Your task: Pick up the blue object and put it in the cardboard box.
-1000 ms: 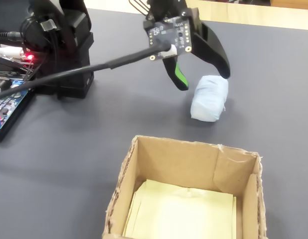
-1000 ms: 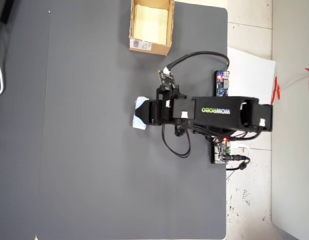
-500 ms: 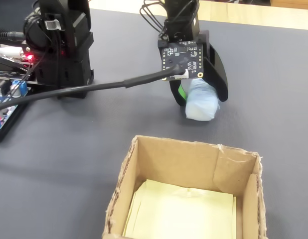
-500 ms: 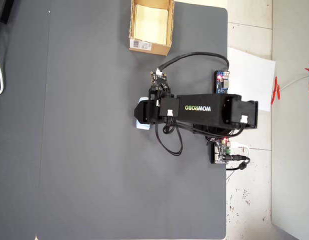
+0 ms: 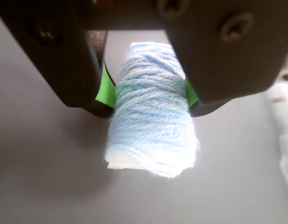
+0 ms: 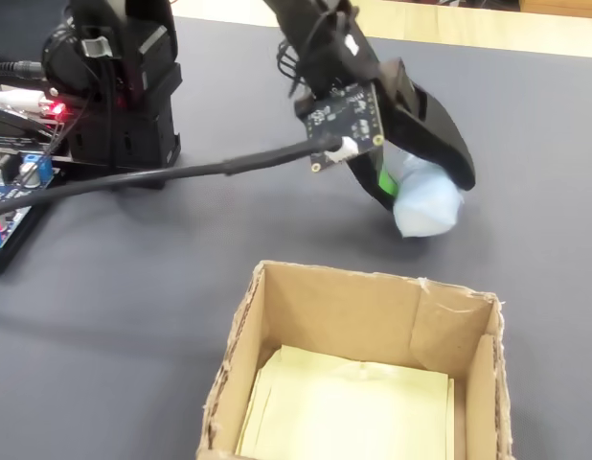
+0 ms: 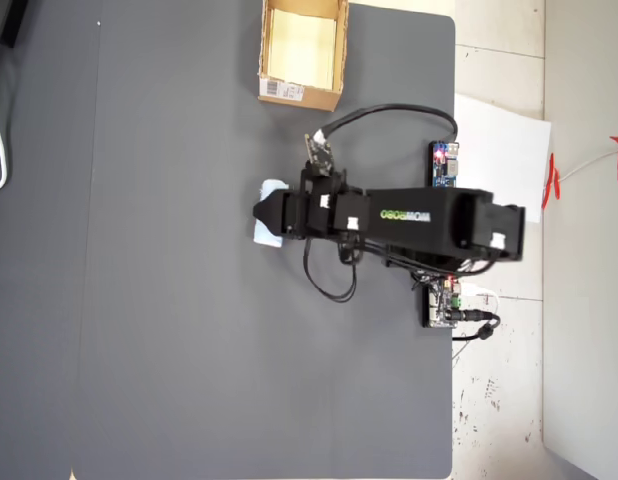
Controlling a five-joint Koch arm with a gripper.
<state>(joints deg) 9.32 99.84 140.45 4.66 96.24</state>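
Cardboard box (image 6: 373, 316): fixed view, bottom centre. Tan corrugated walls, ragged torn edges, flaps upright. Inside only a flat pale yellow sheet (image 6: 353, 407) covering the floor. In the overhead view the box (image 7: 334, 50) sits at the top edge of the mat, long rectangle, with a white barcode label (image 7: 282, 90) on its lower outer wall.

Table mat (image 7: 169, 300): dark grey, matte, smooth; covers roughly the left two-thirds of the overhead view.

Fixed view, left to right: arm base (image 6: 119, 91), black blocky plastic, red LED lit on the electronics beside it; a thick black cable (image 6: 181, 172) runs across toward the wrist; a small black circuit board (image 6: 346, 125), square with corner holes, hangs tilted at the wrist; then the gripper (image 6: 422, 196).

Gripper: two black moulded jaws with bright green pads, closed onto the blue object from either side. Wrist view shows both pads pressing into its flanks.

Blue object (image 5: 151, 116): pale light-blue, nearly white; soft wound yarn-like strands, ribbed, cylinder shape, fuzzy outline, with a whitish end face toward the camera. In the fixed view it (image 6: 428, 206) sits in the jaws beyond the box and to the right, outside it; whether it touches the mat cannot be told. In the overhead view both its ends poke out from under the gripper (image 7: 269, 218), below the box and well apart from it.

Right of the mat in the overhead view: a white sheet (image 7: 504, 150) on a light floor.
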